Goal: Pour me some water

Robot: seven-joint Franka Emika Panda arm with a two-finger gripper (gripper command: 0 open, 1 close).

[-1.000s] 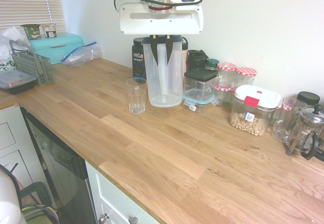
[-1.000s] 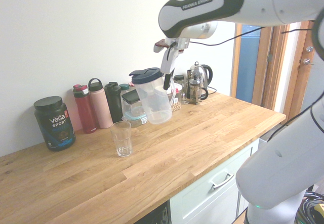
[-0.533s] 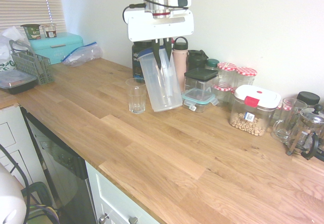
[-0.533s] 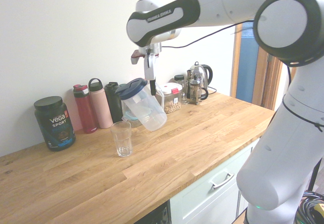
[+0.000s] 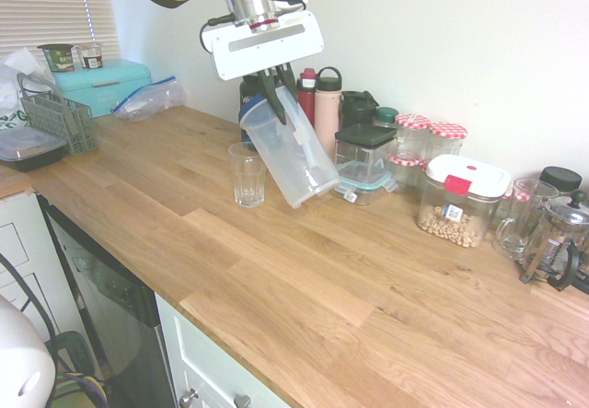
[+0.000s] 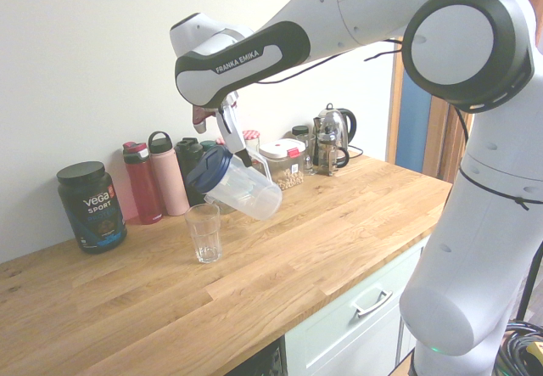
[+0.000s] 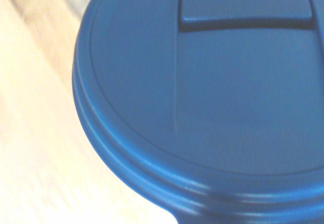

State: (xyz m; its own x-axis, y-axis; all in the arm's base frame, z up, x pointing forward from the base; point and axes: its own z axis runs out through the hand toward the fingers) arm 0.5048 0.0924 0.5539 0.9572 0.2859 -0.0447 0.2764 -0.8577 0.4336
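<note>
A long wooden counter (image 5: 304,270) runs beneath a white wall, with bottles, jars and containers lined up along the back. A white robot arm (image 6: 356,2) reaches in from above. Its gripper (image 5: 276,86) is clamped on the handle of a clear plastic pitcher (image 5: 293,155) with a dark blue lid (image 6: 206,169). The pitcher hangs clear of the counter, tipped steeply, its lid end highest and aimed at an empty drinking glass (image 5: 247,174) that stands upright on the wood.

From the side, the lid sits just above and beside the glass rim (image 6: 204,210), close but not touching. The pitcher's body slants down and away from the glass, directly under the gripper. The close-up wrist view is filled by the blue lid (image 7: 212,97), with a sliver of glass at one corner. No stream of water can be seen, and I cannot tell how much water the pitcher holds.

Risks, as I judge them: the lid's opening looks set slightly to one side of the glass, so water may spill onto the counter. Tipping further could bring the lid down on the rim and knock the light glass over. A fast tilt could send water gushing past the narrow glass. The lid could also come loose.
</note>
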